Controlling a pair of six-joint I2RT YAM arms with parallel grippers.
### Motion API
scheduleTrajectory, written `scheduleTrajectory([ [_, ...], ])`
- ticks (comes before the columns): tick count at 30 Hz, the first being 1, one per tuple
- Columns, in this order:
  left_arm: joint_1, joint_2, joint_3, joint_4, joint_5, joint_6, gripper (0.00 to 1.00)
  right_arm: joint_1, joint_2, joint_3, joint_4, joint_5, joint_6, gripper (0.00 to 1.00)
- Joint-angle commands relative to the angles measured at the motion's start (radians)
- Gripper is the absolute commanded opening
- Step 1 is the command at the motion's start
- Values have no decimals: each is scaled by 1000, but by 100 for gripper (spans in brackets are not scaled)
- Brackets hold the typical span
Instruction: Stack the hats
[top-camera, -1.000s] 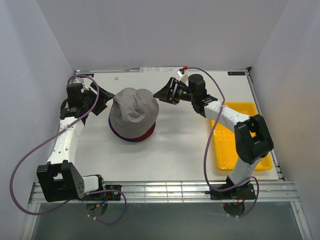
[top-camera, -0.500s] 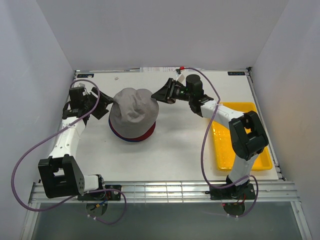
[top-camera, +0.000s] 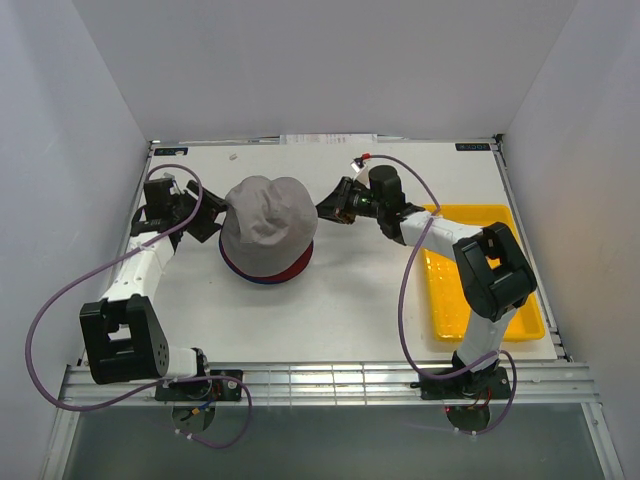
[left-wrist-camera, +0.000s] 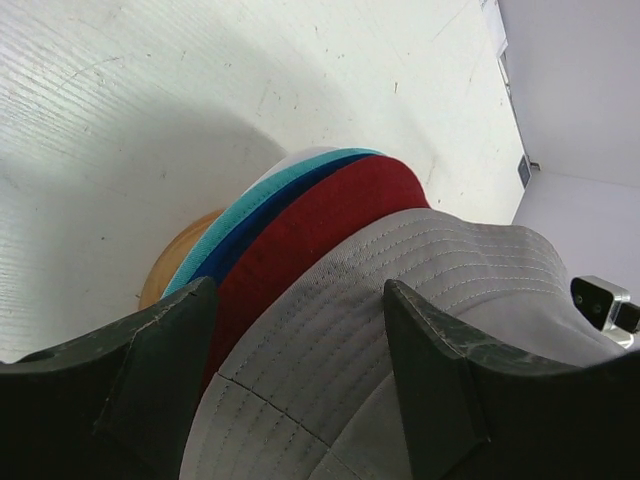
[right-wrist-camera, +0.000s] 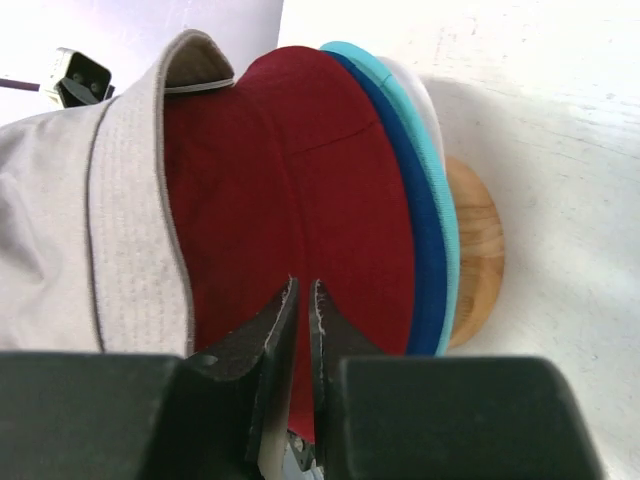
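Hats (top-camera: 267, 225) sit nested crown-up; left gripper (left-wrist-camera: 298, 295) stands spread wide, right gripper (right-wrist-camera: 304, 287) pinched nearly together.

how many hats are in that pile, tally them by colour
grey hat: 1
dark red hat: 1
navy blue hat: 1
teal hat: 1
white hat: 1
total: 5
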Motion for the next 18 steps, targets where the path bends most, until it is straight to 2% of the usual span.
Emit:
scheduleTrajectory([
  [1,3,-5,-9,23,19,1,77,3,-19,-12,-1,37,-31,14],
  [4,3,0,-9,26,17,4,77,3,-24,-29,18,32,-23,14],
  [11,3,-2,6,19,12,16,77,-18,-93,-46,-5,73,-11,35],
  [18,3,38,40,25,37,32,77,-46,-133,-75,120,29,36,41],
])
